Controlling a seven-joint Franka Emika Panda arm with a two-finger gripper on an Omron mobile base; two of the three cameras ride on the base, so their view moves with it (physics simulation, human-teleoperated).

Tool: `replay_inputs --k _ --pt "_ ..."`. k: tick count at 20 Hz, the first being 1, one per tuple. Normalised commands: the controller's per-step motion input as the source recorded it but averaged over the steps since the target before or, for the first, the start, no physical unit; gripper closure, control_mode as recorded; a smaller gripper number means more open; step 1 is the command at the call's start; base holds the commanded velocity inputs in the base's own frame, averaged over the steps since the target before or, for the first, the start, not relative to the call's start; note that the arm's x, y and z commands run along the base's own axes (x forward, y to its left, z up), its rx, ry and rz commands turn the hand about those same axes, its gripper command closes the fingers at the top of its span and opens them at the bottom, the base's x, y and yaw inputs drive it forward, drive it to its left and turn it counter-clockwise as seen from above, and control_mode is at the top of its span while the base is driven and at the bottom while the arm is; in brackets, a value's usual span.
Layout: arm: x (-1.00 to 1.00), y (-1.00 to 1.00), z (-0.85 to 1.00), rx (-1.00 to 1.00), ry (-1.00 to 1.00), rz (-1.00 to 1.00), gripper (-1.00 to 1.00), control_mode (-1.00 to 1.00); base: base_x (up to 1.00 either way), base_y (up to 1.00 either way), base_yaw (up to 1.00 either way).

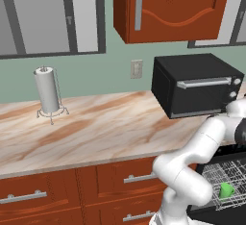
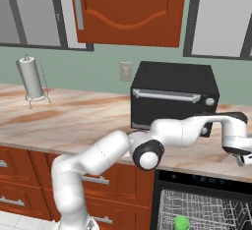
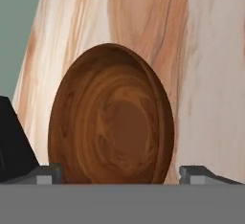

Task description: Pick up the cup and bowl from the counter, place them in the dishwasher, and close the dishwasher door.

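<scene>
Countertop of beige-and-brown marbled stone [image 1: 96, 128] runs the full width of both base views, with reddish-brown wooden drawers carrying silver bar handles [image 1: 29, 197] below it and a reddish-brown wall cabinet [image 1: 173, 7] hanging above. The white jointed arm [image 2: 113, 155] reaches across the front edge of the counter toward the far right side. A black boxy toaster oven with a silver handle and knobs [image 2: 172, 99] sits on the stone against the green wall. Below the counter edge the black built-in dishwasher [image 2: 197, 182] stands with its door down, and its pale grey wire rack [image 2: 202, 212] is exposed. A white paper-towel roll on a thin wire stand [image 1: 48, 92] is at the far left of the counter, well apart from the oven. In the hand view a round, dark brown wooden bowl [image 3: 111, 115] rests on the marbled stone, close under the camera. The small bright green cup [image 1: 226, 189] lies in the rack — in the right base view it shows at the rack's near edge. The two-finger gripper [image 3: 122, 174] has its 2 grey tips spread wide, 1 on each side of the bowl's near rim; whether they touch the bowl cannot be told.
</scene>
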Motion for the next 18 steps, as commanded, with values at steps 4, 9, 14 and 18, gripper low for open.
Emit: replay_inputs --k 4,9,14,18 --pt "0.44 -0.39 -0.13 0.00 0.00 0.00 -1.00 -1.00 0.00 0.00 0.00" --pt "0.29 -0.16 -0.16 0.00 0.01 0.00 1.00 -1.00 0.00 0.00 0.00" --pt "-0.15 -0.12 0.05 0.02 -0.03 0.00 1.00 -1.00 0.00 0.00 0.00" --pt "-0.49 -0.27 0.28 0.02 -0.11 0.00 1.00 -1.00 0.00 0.00 0.00"
